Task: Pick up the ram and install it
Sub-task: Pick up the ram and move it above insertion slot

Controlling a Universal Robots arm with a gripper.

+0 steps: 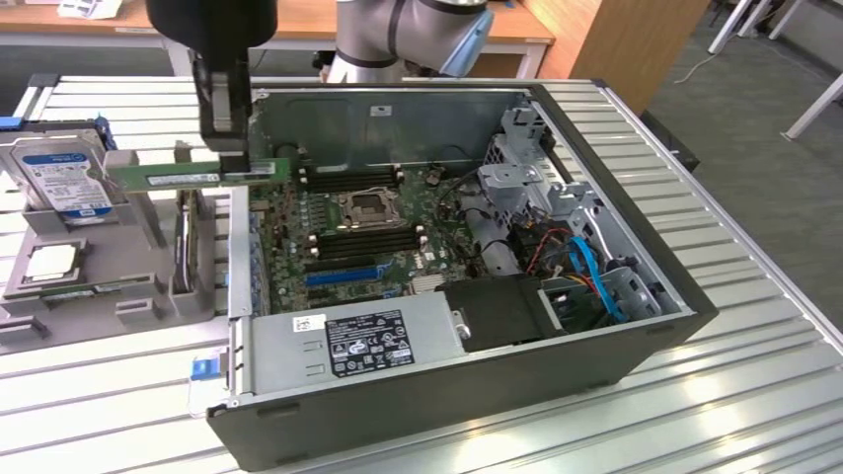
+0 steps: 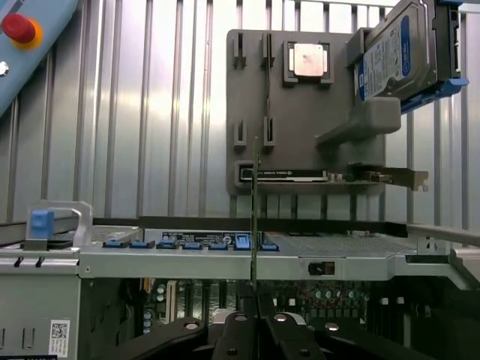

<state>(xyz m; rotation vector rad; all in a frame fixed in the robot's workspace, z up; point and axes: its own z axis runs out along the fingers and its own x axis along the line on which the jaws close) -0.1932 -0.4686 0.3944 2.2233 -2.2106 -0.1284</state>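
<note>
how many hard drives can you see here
1: the hard drive stands on edge in the gray holder at the exterior view's left, outside the computer case. More may be hidden inside its bays.

— What does everything stand on?
— A table [image 1: 737, 395] of ribbed silver metal slats, with bright glare lying along the ribs.
— And behind it?
— A light wooden desk [image 1: 306, 20] along the far edge, and a tall wooden panel [image 1: 619, 39] towards the exterior view's right.
— The floor?
— Grey carpet [image 1: 751, 89], dull and even, at the exterior view's right. White furniture legs [image 1: 816, 102] stand on it.
</note>
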